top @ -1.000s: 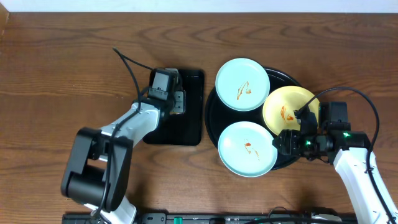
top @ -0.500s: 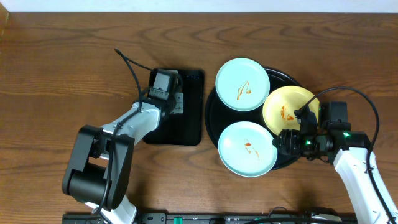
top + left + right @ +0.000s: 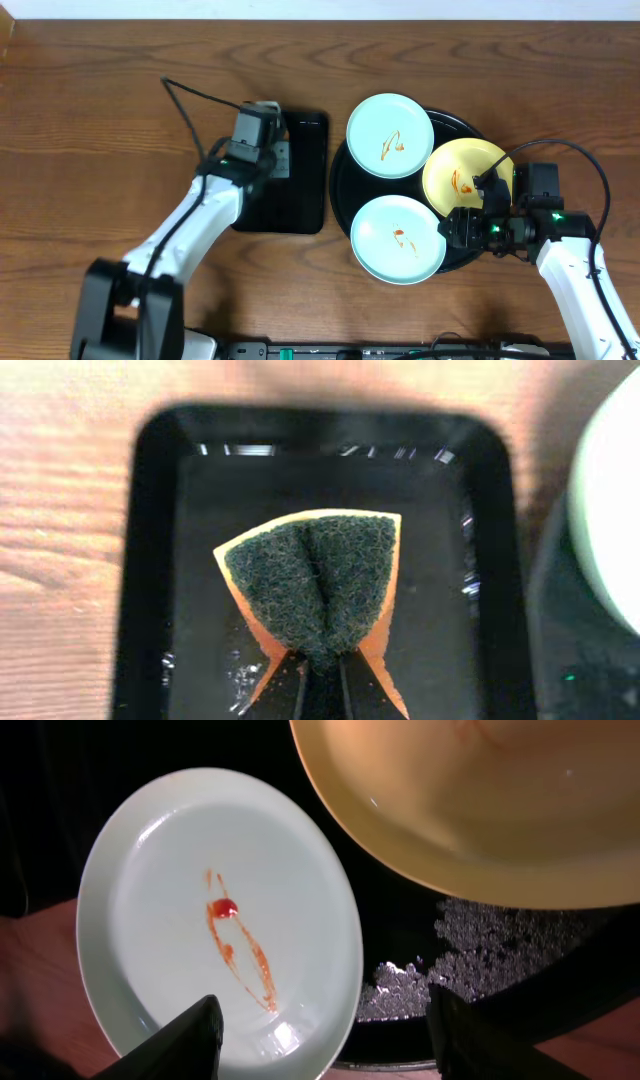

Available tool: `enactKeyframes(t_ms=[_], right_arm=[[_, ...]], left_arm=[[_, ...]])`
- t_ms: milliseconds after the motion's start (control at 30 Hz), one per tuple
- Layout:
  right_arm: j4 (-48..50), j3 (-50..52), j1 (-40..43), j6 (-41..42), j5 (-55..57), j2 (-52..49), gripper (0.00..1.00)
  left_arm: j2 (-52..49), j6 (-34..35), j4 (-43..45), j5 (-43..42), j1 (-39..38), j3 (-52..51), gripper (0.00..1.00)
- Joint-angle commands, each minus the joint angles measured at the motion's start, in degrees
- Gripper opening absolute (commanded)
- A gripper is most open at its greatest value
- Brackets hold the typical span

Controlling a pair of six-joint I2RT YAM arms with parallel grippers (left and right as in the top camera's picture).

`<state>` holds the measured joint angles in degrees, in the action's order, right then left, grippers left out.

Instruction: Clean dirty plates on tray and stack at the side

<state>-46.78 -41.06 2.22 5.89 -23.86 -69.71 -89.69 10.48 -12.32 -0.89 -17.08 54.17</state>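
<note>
Here, item by item, as seen from beside the table point(image 3: 100, 90).

1. Round black tray point(image 3: 338, 185): right of centre on the wood, glossy, with a raised rim. Beads of water point(image 3: 470, 935) sit on its floor near the right arm.
2. Far blue plate point(image 3: 390, 135): at the tray's far-left edge, overhanging the rim, with an orange smear in the middle.
3. Yellow plate point(image 3: 466, 172): on the tray's right side, with an orange smear left of centre. In the right wrist view its rim point(image 3: 470, 810) stands above the near plate's level.
4. Near blue plate point(image 3: 398, 238): at the tray's near-left edge, overhanging the rim, just beside the yellow one. A thin red-orange streak with a darker blob point(image 3: 225, 910) marks it.
5. Right gripper point(image 3: 458, 225): low over the tray's near-right part, between the yellow plate and the near blue plate. Its fingers point(image 3: 195, 1040) are partly open, with nothing between them.
6. Rectangular black tray point(image 3: 300, 190): left of the round one, close to it.
7. Left gripper point(image 3: 262, 145): over this small tray's far end, fingers pinched together on a sponge point(image 3: 310, 585).
8. Sponge: orange body, dark green scouring face, creased down the middle by the pinch. It is lifted clear of the tray floor.
9. Black cable point(image 3: 195, 95): looping off the left arm across the table.
</note>
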Motion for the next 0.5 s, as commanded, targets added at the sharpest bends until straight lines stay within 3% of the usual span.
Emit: enactKeyframes(t_ms=[0, 467], right_arm=[[0.09, 0.33, -1.18, 0.52, -0.81, -0.04, 0.63], [-0.26, 0.33, -1.20, 0.55, -0.81, -0.04, 0.64]], left_arm=[[-0.09, -0.28, -1.44, 0.96, 0.07, 0.83, 0.07], [-12.07, -0.28, -2.51, 0.87, -0.04, 0.00, 0.08]])
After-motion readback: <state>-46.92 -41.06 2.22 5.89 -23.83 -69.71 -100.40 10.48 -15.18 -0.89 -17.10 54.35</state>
